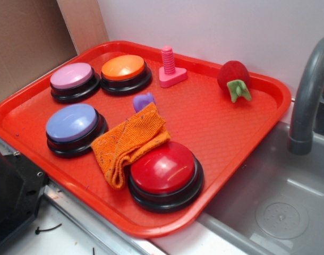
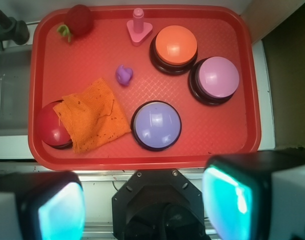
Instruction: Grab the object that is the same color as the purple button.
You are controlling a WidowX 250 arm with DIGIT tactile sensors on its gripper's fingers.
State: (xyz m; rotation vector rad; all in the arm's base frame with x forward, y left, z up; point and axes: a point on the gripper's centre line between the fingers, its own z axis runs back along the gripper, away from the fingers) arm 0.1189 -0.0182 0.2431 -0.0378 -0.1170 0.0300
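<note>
The object, a small glossy purple toy with rounded lobes, lies on the red tray near its middle, touching or just behind the far corner of the folded orange cloth; from the wrist view it sits clear on the tray floor, apart from every button. Nearest the camera in the wrist view, the gripper hangs over the tray's near edge with its two teal-lit fingers spread wide and nothing between them, well short of the toy. Just past the tray's near rim stands the purple button, lavender-blue dome on a black base, and beside it the orange cloth drapes over part of the red button. In the exterior view the cloth's edge rests on the red button and comes close to the purple button. Farther on stand the pink-topped button and the orange button, side by side and nearly touching. At the far rim the pink bolt stands upright on its triangular base, and the red plush fruit with a green leaf lies in the far corner. Beyond the tray are a grey faucet and a sink.
</note>
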